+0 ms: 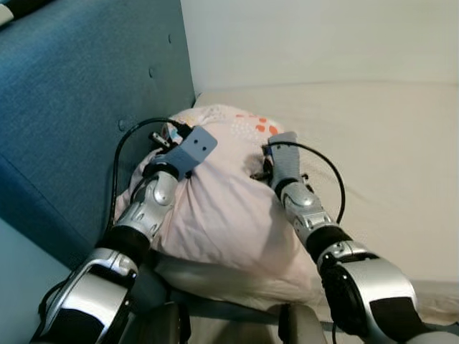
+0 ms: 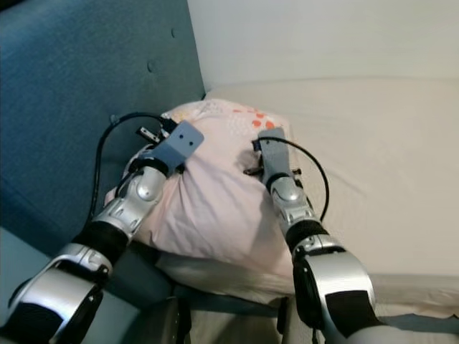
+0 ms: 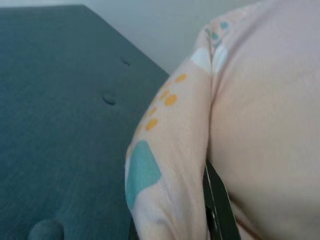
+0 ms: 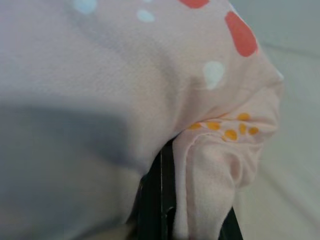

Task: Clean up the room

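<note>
A pale pink pillow point(image 1: 222, 208) with orange, red and teal spots lies on the cream mattress point(image 1: 387, 150), pressed against the blue padded headboard point(image 1: 72, 93). My left gripper point(image 1: 168, 136) grips the pillow's far left corner next to the headboard. In the left wrist view a fold of spotted fabric point(image 3: 165, 165) is pinched against a black finger point(image 3: 216, 202). My right gripper point(image 1: 265, 156) holds the pillow's far right part, and the right wrist view has a bunched fold point(image 4: 210, 165) clamped between its black fingers point(image 4: 160, 192).
The headboard runs along the left and meets a pale wall point(image 1: 315, 39) at the back. Open mattress stretches to the right of the pillow. A grey-blue bed edge point(image 2: 215, 301) lies close below the arms.
</note>
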Controlling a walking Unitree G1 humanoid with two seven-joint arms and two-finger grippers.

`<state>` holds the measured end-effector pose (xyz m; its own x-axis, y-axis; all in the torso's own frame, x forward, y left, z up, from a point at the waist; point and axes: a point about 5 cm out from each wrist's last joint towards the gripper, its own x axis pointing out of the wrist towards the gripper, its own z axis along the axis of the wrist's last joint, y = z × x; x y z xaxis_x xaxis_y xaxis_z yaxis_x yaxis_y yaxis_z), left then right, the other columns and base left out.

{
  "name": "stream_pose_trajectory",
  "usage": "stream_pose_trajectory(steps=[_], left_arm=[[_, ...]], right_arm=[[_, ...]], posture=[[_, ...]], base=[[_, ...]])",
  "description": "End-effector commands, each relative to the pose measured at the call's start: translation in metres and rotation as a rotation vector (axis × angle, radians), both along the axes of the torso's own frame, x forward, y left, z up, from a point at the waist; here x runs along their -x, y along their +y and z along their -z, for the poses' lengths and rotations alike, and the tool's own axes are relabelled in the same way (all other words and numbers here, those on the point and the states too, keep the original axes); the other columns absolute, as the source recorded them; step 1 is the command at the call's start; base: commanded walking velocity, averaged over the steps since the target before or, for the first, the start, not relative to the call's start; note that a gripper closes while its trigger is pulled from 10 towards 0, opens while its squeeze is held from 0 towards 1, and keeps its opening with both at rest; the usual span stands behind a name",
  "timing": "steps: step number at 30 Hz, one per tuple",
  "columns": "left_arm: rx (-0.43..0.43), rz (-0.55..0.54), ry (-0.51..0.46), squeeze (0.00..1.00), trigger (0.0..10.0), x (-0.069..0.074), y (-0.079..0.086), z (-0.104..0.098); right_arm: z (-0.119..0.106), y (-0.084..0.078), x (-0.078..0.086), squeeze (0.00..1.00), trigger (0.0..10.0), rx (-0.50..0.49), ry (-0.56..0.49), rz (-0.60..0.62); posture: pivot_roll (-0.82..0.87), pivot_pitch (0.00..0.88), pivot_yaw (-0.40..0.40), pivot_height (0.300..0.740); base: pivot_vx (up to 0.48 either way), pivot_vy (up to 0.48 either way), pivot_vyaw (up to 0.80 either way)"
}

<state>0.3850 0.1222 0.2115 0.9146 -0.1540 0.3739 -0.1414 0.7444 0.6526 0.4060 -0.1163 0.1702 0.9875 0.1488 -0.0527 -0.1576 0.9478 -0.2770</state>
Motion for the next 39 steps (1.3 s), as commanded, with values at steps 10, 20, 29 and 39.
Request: stream_pose_trajectory(steps=[10, 20, 29, 39], left_arm=[[-0.025, -0.013, -0.203, 0.00, 10.0, 0.014, 0.015, -0.039], [-0.011, 0.049, -0.183, 0.00, 10.0, 0.024, 0.002, -0.038], [0.014, 0.057, -0.156, 0.00, 10.0, 0.028, -0.002, -0.034], [0.014, 0.059, -0.156, 0.00, 10.0, 0.030, -0.003, -0.036]], right_arm=[[-0.001, 0.000, -0.001, 0.00, 10.0, 0.053, 0.010, 0.019], [0.015, -0.011, 0.003, 0.00, 10.0, 0.042, 0.062, 0.057], [0.008, -0.010, 0.002, 0.00, 10.0, -0.037, 0.027, 0.040], [0.008, -0.011, 0.002, 0.00, 10.0, -0.029, 0.028, 0.044]], posture=[[0.22, 0.203, -0.005, 0.597], [0.23, 0.206, 0.006, 0.597], [0.23, 0.206, 0.011, 0.597], [0.23, 0.204, 0.008, 0.597]], base=[[0.000, 0.000, 0.00], [0.000, 0.000, 0.00], [0.000, 0.000, 0.00], [0.000, 0.000, 0.00]])
